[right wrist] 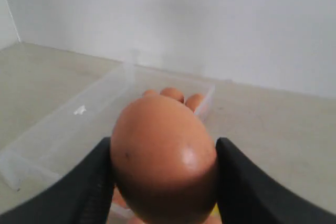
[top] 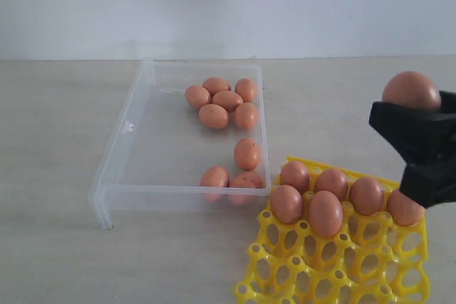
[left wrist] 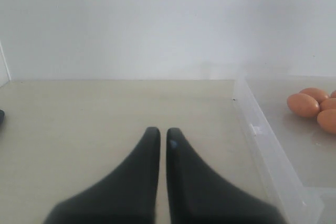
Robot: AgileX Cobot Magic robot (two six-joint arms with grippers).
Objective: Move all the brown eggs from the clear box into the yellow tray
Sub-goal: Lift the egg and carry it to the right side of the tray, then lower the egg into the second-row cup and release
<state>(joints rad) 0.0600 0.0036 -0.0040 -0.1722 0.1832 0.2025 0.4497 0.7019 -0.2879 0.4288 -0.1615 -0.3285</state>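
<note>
My right gripper [top: 420,115] is shut on a brown egg [top: 411,90], held above the right side of the yellow tray [top: 335,268]; that egg [right wrist: 164,158] fills the right wrist view between the black fingers [right wrist: 247,182]. Several brown eggs [top: 326,213] sit in the tray's back cups. The clear box [top: 128,133] lies left of the tray with several brown eggs [top: 226,101] along its right side, three near its front corner [top: 246,154]. My left gripper [left wrist: 163,132] is shut on nothing, well above the table beside the box's wall [left wrist: 262,140]; it is out of the exterior view.
A pale beige table [top: 57,140] carries everything, with a white wall [top: 214,5] behind. The tray's front cups [top: 313,286] hold nothing. The left part of the clear box's floor [top: 171,154] is bare.
</note>
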